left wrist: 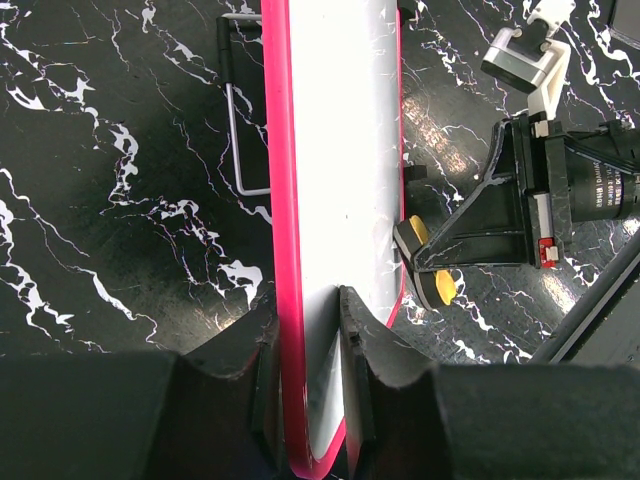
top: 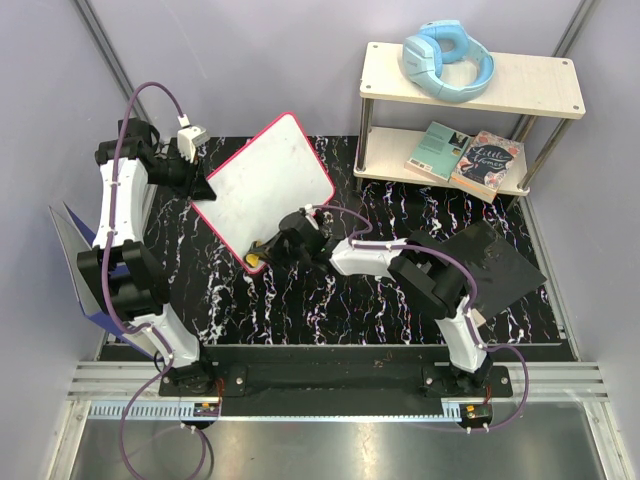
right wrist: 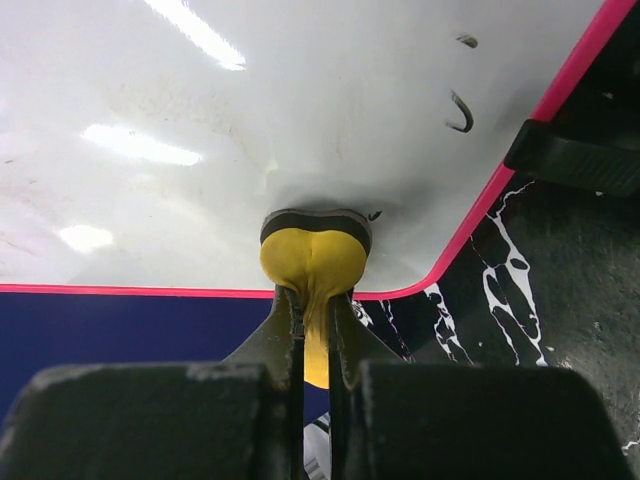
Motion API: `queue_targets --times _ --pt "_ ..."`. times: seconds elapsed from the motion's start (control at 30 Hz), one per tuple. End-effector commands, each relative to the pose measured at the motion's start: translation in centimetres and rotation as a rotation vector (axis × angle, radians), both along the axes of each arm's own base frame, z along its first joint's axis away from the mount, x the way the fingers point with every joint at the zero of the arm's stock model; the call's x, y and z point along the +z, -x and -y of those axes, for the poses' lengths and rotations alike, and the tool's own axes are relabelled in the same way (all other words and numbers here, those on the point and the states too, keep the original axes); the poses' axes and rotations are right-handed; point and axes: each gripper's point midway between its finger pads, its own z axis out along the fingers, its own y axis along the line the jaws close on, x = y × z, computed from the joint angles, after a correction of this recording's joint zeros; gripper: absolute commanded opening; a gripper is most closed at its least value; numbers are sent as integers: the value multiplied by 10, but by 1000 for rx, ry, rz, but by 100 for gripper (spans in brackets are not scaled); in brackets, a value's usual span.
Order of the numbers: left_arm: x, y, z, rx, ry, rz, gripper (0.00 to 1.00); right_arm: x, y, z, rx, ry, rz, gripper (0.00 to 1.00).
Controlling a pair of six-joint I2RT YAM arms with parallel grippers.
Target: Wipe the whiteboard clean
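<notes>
Within left hand (left wrist: 308, 308), whiteboard (left wrist: 340, 150) clamped; eraser (right wrist: 313, 262) in right hand (right wrist: 312, 312) touching it

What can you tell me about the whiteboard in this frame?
The whiteboard is a glossy white rectangle with a thin red-pink rim and rounded corners, held tilted over the marbled table. The left tool clamps one edge; the right tool presses a yellow eraser against its face near a corner. It looks mostly wiped, with a few dark strokes left.
</notes>
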Motion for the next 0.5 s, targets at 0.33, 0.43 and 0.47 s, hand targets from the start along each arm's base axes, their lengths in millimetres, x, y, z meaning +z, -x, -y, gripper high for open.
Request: queue_targets --times 0.33,0.43,0.47 --pt "5 -12 -3 -40 -49 82 0 -9 -72 78 -262 38 53 0" --pt "5 -12 -3 -42 -50 82 0 -6 -82 77 -253 20 66 0" --pt "5 -12 -3 -44 -52 83 0 -3 -85 76 -246 10 70 0"
